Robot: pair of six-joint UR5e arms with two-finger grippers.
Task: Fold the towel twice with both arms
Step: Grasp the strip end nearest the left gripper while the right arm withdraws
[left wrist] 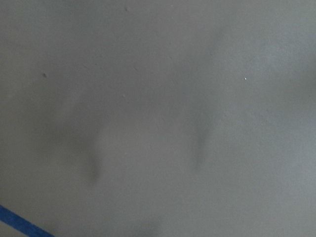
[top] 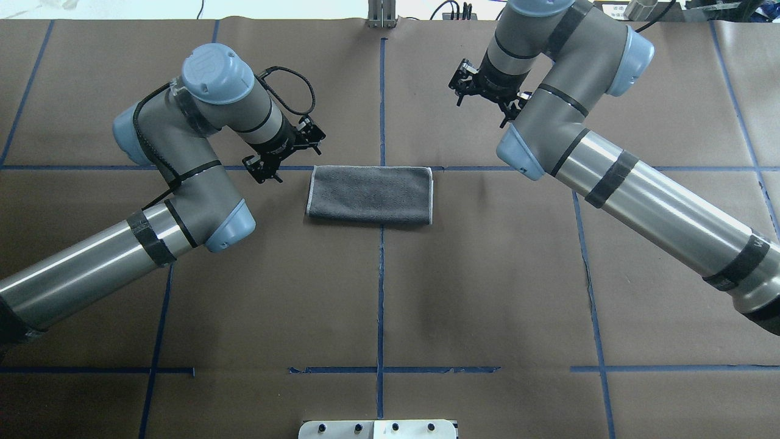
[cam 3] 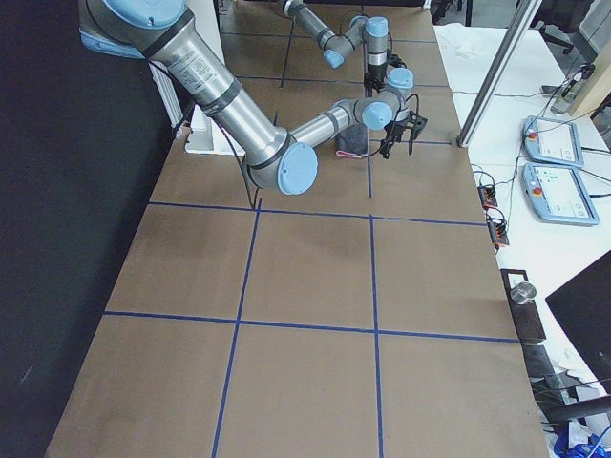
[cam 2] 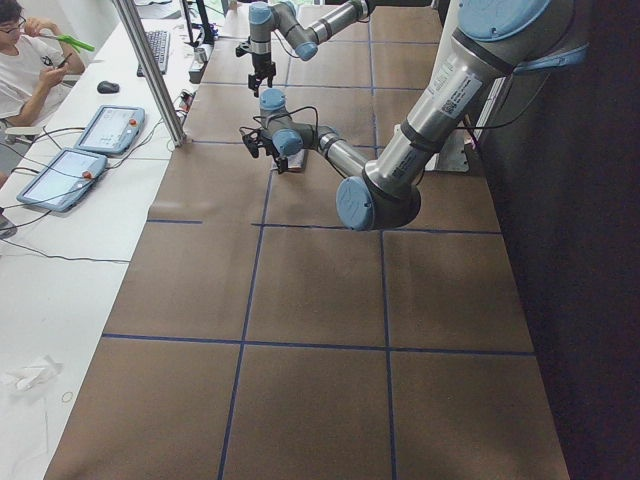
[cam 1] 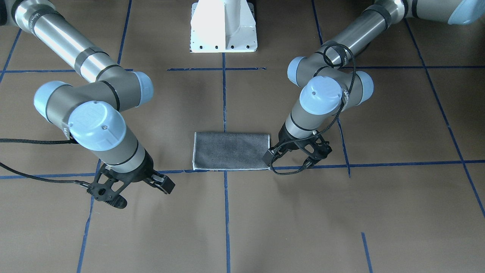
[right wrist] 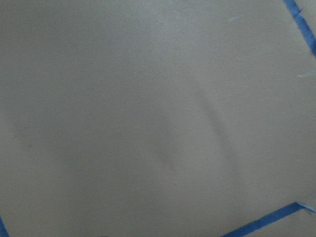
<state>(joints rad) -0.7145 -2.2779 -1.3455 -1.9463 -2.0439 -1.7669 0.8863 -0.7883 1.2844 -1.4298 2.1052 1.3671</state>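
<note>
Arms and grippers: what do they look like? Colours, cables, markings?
Both the left arm and right arm are silver-grey metal tubes with grey joints, light blue round caps and black bands. The left gripper and right gripper are black open-frame two-finger units. Black braided cables run from each wrist. No sleeves; small lettering, unreadable.

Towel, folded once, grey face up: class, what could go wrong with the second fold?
The left gripper, open beside a short edge of the towel, might pinch only the top layer, undoing the first fold. The right gripper hangs well clear of the towel; a one-sided lift could skew it.
</note>
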